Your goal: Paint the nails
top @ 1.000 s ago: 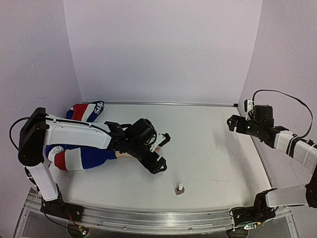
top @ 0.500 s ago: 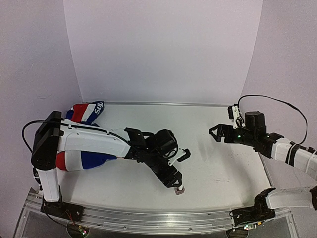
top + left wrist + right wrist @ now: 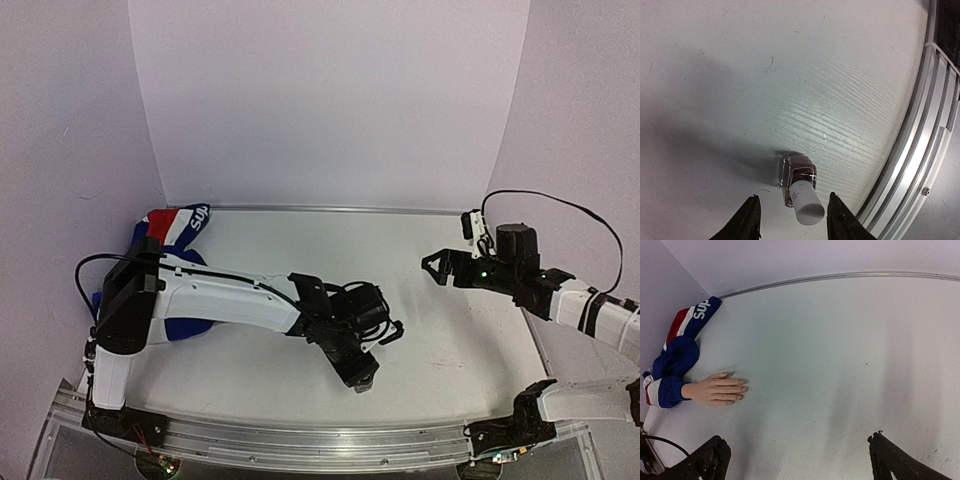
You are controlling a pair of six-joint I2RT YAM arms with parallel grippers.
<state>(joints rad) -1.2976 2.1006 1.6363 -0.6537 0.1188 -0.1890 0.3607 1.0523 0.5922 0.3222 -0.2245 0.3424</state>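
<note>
The peach mannequin hand [image 3: 714, 389] lies flat at the table's left, its nails [image 3: 742, 388] pointing right, wrist in a blue, white and red sleeve [image 3: 675, 355]. From above only the sleeve [image 3: 178, 224] shows; my left arm covers the hand. A small polish bottle [image 3: 796, 172] with a white cap [image 3: 807, 204] stands near the front edge. My left gripper [image 3: 794, 195] straddles the cap, jaws narrowed, a gap showing on each side. My right gripper [image 3: 432, 268] hovers wide open at the right, holding nothing, far from the hand.
An aluminium rail [image 3: 920, 150] runs along the near table edge just beside the bottle. Lilac walls close the back and both sides. A black cable [image 3: 560, 205] loops above the right arm.
My left arm swept from over the mannequin hand toward the front right, down to the bottle, and its jaws narrowed around the cap. The right arm swung inward, then held still.
</note>
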